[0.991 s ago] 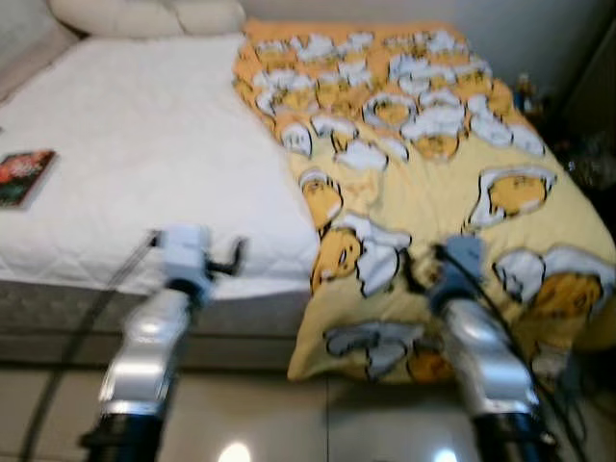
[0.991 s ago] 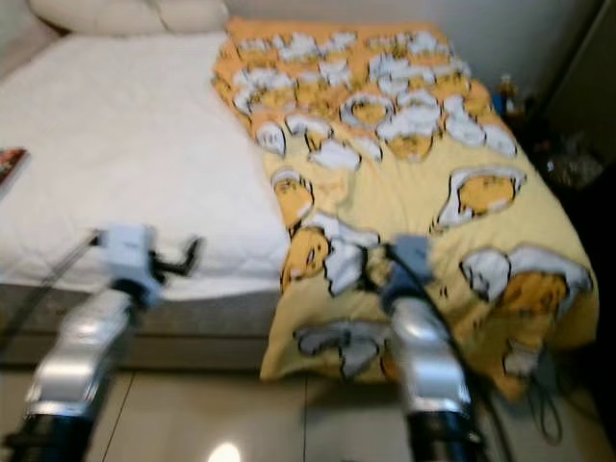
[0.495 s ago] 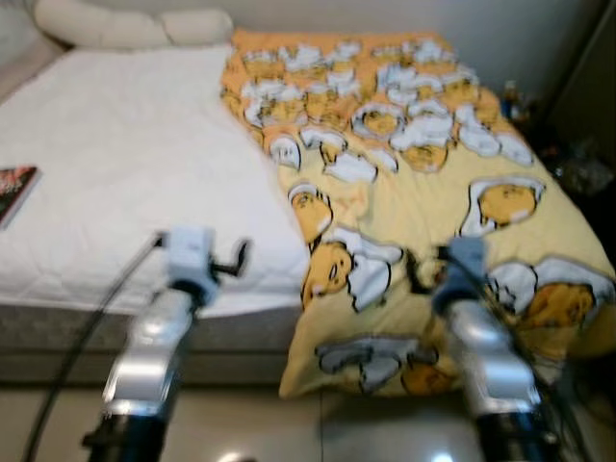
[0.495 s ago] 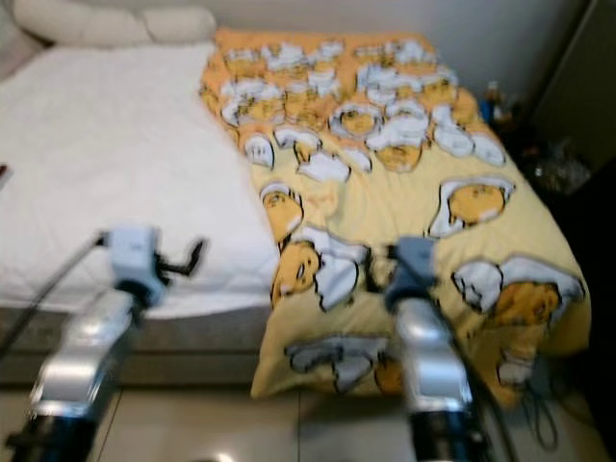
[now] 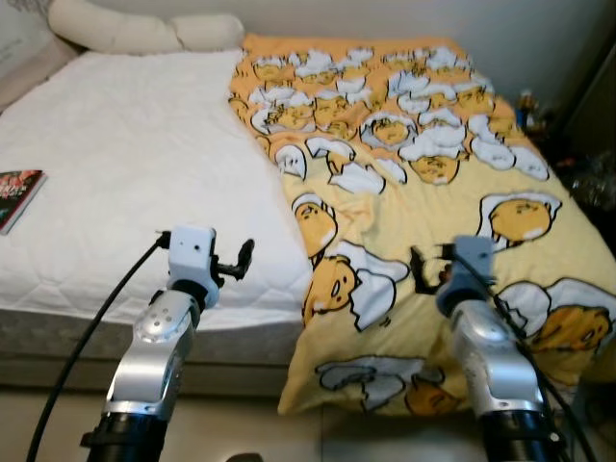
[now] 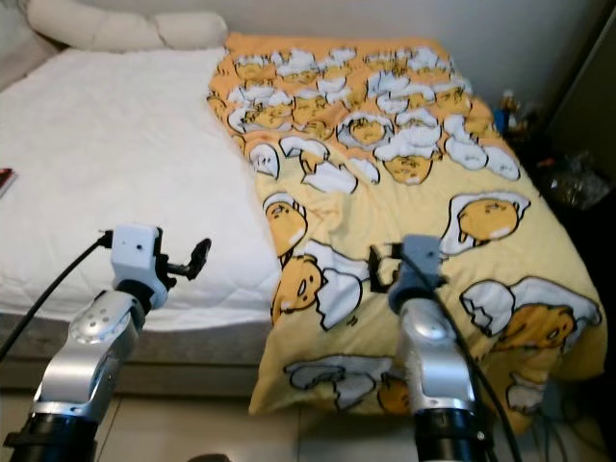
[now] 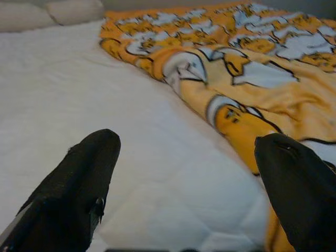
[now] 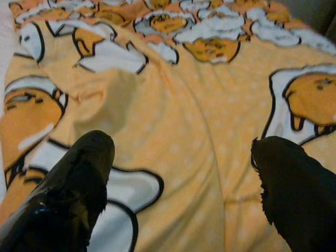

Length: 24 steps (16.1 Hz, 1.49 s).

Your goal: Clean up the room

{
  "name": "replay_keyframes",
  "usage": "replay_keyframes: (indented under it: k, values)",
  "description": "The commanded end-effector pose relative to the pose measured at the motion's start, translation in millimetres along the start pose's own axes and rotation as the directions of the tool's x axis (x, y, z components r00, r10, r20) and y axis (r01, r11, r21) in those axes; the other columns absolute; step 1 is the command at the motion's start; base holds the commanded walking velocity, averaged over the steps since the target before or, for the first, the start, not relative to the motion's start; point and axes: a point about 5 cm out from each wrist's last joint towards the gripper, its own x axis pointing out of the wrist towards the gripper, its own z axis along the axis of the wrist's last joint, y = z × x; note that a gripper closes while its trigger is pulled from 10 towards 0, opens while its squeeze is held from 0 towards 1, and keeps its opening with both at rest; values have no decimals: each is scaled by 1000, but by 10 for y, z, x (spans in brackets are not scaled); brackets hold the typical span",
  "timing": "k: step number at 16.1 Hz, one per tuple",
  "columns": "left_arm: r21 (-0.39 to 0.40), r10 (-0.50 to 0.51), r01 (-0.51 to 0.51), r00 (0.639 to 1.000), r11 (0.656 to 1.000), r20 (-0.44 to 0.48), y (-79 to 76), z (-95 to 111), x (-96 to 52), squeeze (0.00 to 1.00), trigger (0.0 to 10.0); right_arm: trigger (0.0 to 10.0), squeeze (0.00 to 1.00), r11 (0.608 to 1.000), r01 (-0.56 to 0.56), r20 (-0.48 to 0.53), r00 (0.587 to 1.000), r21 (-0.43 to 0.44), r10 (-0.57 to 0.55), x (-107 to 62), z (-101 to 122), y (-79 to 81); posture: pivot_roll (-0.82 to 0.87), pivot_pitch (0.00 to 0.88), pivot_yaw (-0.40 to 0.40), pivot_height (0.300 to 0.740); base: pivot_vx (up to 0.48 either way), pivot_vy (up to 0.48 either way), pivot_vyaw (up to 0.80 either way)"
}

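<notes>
Yellow blanket (image 5: 423,183) under open right gripper (image 8: 181,173), left gripper (image 7: 186,173) over mattress (image 5: 125,173)

Head stereo above bed (image 5: 144,164); wrist close-ups.

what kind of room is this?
A bedroom, most likely: a bed with a white quilted mattress, a yellow cartoon-egg blanket covering its right half, and pillows at the head. A book lies near the left edge.
</notes>
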Motion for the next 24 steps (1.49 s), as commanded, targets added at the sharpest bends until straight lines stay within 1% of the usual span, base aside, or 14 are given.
replay_keyframes:
  k: [1, 11, 12, 13, 24]
  values:
    - [12, 29, -29, 1000, 1000, 1, 99, 21, -9, 0, 10000, 10000, 0, 999, -31, 10, 999, 13, 31, 11, 30, 116, 59, 0, 22, 740, 289, 0, 0]
    - [17, 27, -27, 1000, 1000, -1, 116, 21, -11, 0, 10000, 10000, 0, 999, -31, 3, 1000, 27, 31, 19, 23, 120, 59, 0, 27, 740, 286, 0, 0]
    - [17, 26, -26, 1000, 1000, -2, 113, 21, -11, 0, 10000, 10000, 0, 999, -31, 2, 1000, 29, 31, 21, 22, 119, 59, 0, 28, 740, 289, 0, -763]
    - [17, 25, -25, 1000, 1000, -2, 112, 21, -10, 0, 10000, 10000, 0, 999, -29, 3, 1000, 28, 29, 24, 23, 115, 59, 0, 28, 740, 289, 0, -600]
    - [12, 27, -27, 1000, 1000, 0, 102, 22, 0, 0, 10000, 10000, 0, 999, -31, 9, 999, 14, 31, 36, 38, 113, 59, 0, 24, 740, 285, 0, 0]
